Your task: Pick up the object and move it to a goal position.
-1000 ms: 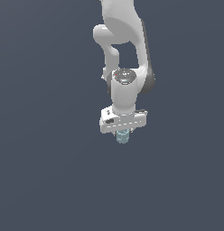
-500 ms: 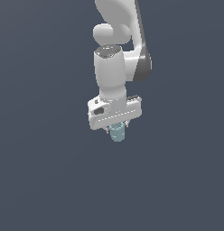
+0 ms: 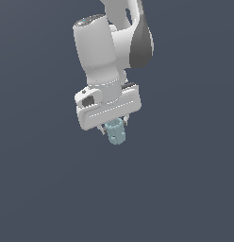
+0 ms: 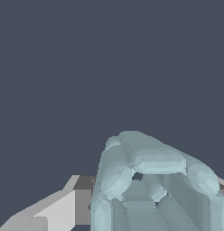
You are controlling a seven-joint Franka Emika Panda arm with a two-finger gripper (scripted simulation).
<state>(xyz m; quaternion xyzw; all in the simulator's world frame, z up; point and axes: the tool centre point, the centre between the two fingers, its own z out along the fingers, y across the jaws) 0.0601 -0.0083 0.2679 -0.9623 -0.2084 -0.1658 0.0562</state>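
Note:
The object [image 3: 116, 133] is a small pale teal ribbed cylinder that hangs below the white hand of the arm, near the middle of the exterior view. My gripper [image 3: 114, 127] is shut on the object, whose lower end sticks out under the fingers. The wrist view shows the object [image 4: 150, 180] very close, ribbed and hollow at its end, with a grey and white finger [image 4: 64, 207] pressed against its side. The other finger is mostly hidden behind the object.
A plain dark grey-blue surface fills the background in both views. The white arm [image 3: 109, 47] rises above the hand toward the exterior view's upper edge.
The hand with the object has swung toward the exterior view's left and come closer to the camera, and the wrist has turned, so the hand now sits tilted.

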